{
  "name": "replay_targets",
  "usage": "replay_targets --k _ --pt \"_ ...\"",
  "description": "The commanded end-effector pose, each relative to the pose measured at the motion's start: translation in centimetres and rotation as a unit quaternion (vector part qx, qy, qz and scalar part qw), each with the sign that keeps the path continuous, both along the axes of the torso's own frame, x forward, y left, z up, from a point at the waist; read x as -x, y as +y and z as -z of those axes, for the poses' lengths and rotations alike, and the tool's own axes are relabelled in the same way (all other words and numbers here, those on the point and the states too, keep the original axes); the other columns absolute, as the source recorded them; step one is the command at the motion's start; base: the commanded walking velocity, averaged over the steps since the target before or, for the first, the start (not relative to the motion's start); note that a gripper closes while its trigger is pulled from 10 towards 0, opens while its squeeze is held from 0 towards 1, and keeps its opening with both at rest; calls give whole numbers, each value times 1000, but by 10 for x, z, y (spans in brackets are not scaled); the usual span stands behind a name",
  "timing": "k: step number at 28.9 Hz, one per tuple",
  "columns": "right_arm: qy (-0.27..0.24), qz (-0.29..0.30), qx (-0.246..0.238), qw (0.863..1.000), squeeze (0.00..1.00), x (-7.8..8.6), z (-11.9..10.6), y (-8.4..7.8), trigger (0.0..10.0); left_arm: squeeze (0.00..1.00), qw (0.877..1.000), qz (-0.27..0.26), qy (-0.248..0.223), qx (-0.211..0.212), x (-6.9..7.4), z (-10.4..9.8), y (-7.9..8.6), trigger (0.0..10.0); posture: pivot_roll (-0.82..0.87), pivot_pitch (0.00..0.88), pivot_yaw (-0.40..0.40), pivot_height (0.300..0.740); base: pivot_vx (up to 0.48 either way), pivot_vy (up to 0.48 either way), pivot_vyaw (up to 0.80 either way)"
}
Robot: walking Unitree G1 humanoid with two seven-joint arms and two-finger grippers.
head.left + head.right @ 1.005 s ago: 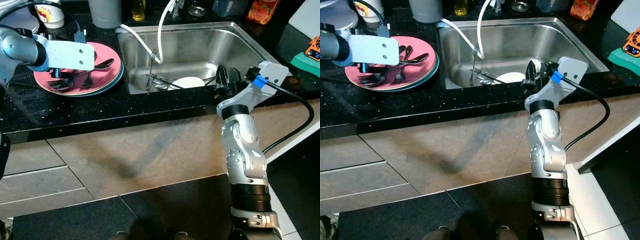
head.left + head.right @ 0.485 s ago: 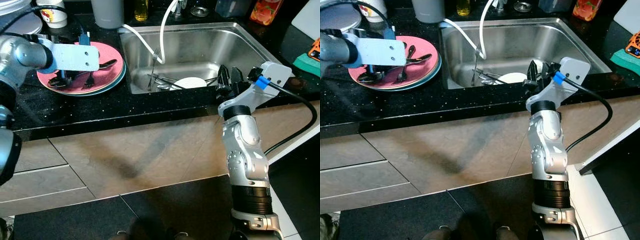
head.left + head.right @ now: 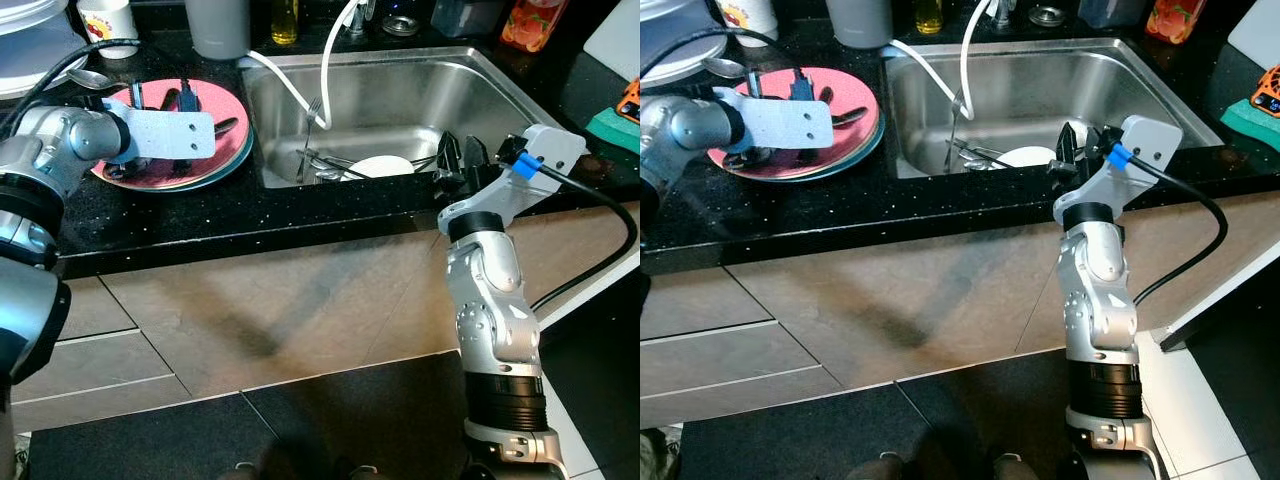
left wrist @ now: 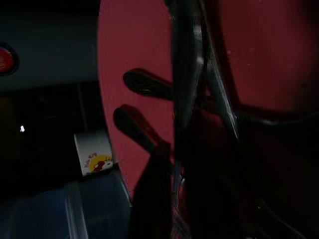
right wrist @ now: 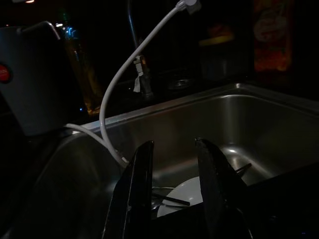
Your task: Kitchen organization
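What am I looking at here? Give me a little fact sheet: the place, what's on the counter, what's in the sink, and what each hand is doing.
Place: black counter with a steel sink
On the counter: pink plate holding dark cutlery, stacked on another plate
In the sink: white plate, cutlery, white hose
Left hand: low over the pink plate, at the cutlery; too dark to tell its grip
Right hand: at the sink's front edge, fingers apart, holding nothing
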State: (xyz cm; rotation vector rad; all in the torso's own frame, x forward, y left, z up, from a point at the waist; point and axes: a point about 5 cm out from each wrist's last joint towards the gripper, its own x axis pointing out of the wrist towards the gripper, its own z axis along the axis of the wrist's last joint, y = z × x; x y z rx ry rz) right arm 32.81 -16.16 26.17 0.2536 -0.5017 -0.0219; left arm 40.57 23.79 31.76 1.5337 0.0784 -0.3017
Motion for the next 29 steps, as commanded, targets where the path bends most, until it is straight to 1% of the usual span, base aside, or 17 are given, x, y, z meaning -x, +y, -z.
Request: replay_targets --k 1,4,5,6,7,10,15,16,18,21,22,23,24,25,27,28,29 --pt "4 8 -2 1000 0 1 2 -4 10000 0 1000 -5 12 -10 -2 10 -1 0 205 215 -3 740 0 0 0" --pt "2 6 -2 1000 0 0 1 -3 10000 0 1000 -5 -24 -13 -2 -4 -2 0 208 211 -6 740 0 0 0" --pt "1 5 -3 1000 0 -1 0 -3 10000 0 996 -2 -84 -17 -2 -23 -5 157 209 207 -9 740 0 0 0" --pt "1 5 -3 1000 0 -1 0 -3 10000 0 996 -2 -84 -17 -2 -23 -5 157 209 207 -9 740 0 0 0" --pt "0 4 -3 1000 0 -2 -1 -2 10000 0 990 10 -138 -15 0 -42 -9 10000 211 203 -13 740 0 0 0" --pt "-2 1 -3 1000 0 -3 -2 -2 10000 0 968 54 -244 25 11 -93 -27 10000 215 196 -16 740 0 0 0" --pt "-3 1 -2 1000 0 -4 -2 -1 10000 0 951 103 -283 74 15 -111 -51 10000 211 190 -16 740 0 0 0" --pt "-6 2 -2 1000 0 -5 -4 -2 10000 0 933 159 -263 187 11 -107 -86 10000 207 185 -14 740 0 0 0" --pt "-8 4 -2 1000 0 -4 -5 -3 10000 0 915 202 -234 260 8 -97 -114 10000 207 185 -14 740 0 0 0" --pt "-12 10 0 1000 0 -2 -6 -4 10000 0 870 265 -173 379 8 -81 -158 10000 169 180 2 740 0 0 0" --pt "-12 12 0 1000 0 -2 -7 -5 10000 0 858 271 -156 407 8 -78 -165 10000 166 180 6 740 0 0 0" --pt "-12 12 0 1000 0 -2 -7 -5 10000 0 858 271 -156 407 8 -78 -165 10000 166 180 6 740 0 0 0" --pt "-14 15 0 1000 0 0 -7 -6 10000 0 841 279 -125 447 8 -73 -175 10000 159 178 13 740 0 0 0" --pt "-14 15 0 1000 0 0 -7 -6 10000 0 841 279 -125 447 8 -73 -175 10000 159 178 13 740 0 0 0" --pt "-15 23 0 1000 0 2 -7 -9 10000 0 807 284 -44 516 6 -58 -192 10000 147 181 21 740 0 0 0" --pt "-15 23 0 1000 0 2 -7 -9 10000 0 807 284 -44 516 6 -58 -192 10000 147 181 21 740 0 0 0" --pt "-16 30 2 999 0 5 -7 -11 10000 98 813 230 7 535 -2 -35 -195 10000 134 183 27 740 0 0 0"
